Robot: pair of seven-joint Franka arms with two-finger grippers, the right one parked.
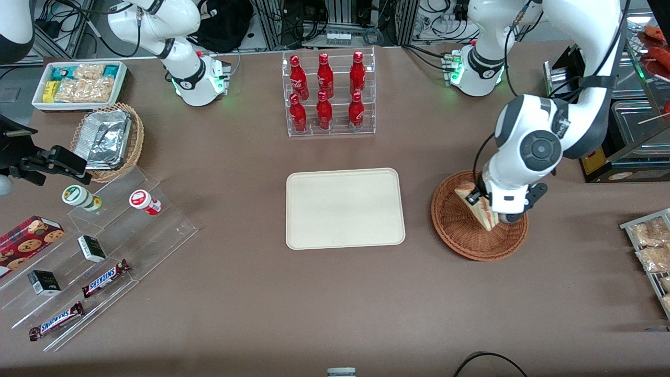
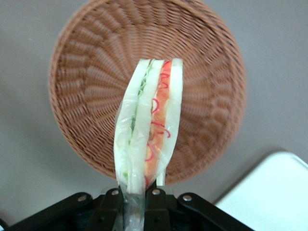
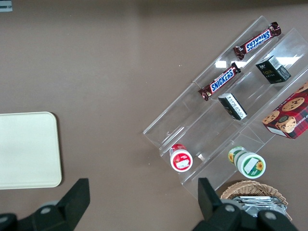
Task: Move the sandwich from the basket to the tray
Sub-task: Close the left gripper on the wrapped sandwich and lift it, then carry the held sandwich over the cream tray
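The sandwich (image 1: 477, 206) is a wrapped triangular wedge with pale bread and red and green filling. My left gripper (image 1: 494, 214) is shut on it and holds it over the round reddish-brown wicker basket (image 1: 460, 233). In the left wrist view the sandwich (image 2: 151, 125) hangs edge-on from my fingers (image 2: 156, 204), lifted above the basket (image 2: 86, 82), whose floor shows bare below it. The cream-beige tray (image 1: 345, 208) lies flat beside the basket, toward the parked arm's end; a corner of the tray shows in the left wrist view (image 2: 269, 192).
A clear rack of red bottles (image 1: 327, 94) stands farther from the front camera than the tray. Clear stepped shelves with snacks (image 1: 99, 251), a tan basket of foil trays (image 1: 110, 139) and a white snack bin (image 1: 78, 84) lie toward the parked arm's end. A packet rack (image 1: 651, 251) sits at the working arm's end.
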